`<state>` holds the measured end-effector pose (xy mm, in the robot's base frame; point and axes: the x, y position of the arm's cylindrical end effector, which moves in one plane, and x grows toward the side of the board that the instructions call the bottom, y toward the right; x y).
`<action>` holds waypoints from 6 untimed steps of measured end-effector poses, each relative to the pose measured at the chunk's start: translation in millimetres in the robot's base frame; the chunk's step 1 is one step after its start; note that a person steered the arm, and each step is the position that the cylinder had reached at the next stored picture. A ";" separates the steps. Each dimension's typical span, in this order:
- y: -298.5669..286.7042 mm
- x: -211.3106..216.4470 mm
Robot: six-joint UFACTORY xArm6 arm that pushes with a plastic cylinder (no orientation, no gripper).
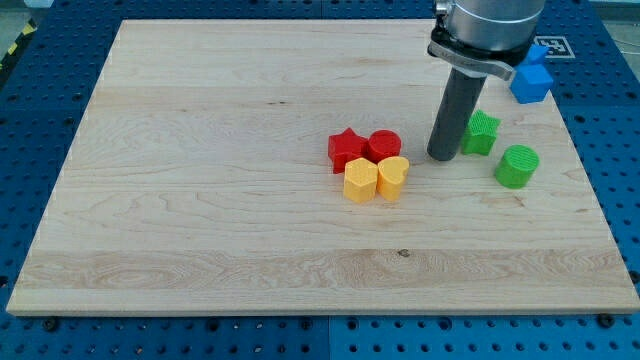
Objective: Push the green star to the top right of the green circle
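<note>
The green star (483, 133) lies on the wooden board (200, 200) at the view's right. The green circle (517, 166) stands just below and to the right of it, a small gap apart. My tip (442, 157) rests on the board at the star's left side, close to or touching it. The dark rod rises from the tip to the arm's head at the view's top.
A red star (346, 149), a red circle (384, 146), a yellow hexagon (360, 181) and a yellow heart (393, 177) cluster left of my tip. A blue block (531, 84) sits at the board's upper right edge, partly behind the arm.
</note>
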<state>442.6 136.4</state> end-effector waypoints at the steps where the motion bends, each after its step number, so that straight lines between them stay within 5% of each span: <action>1: 11.2 -1.4; 6: 78.1 -15.1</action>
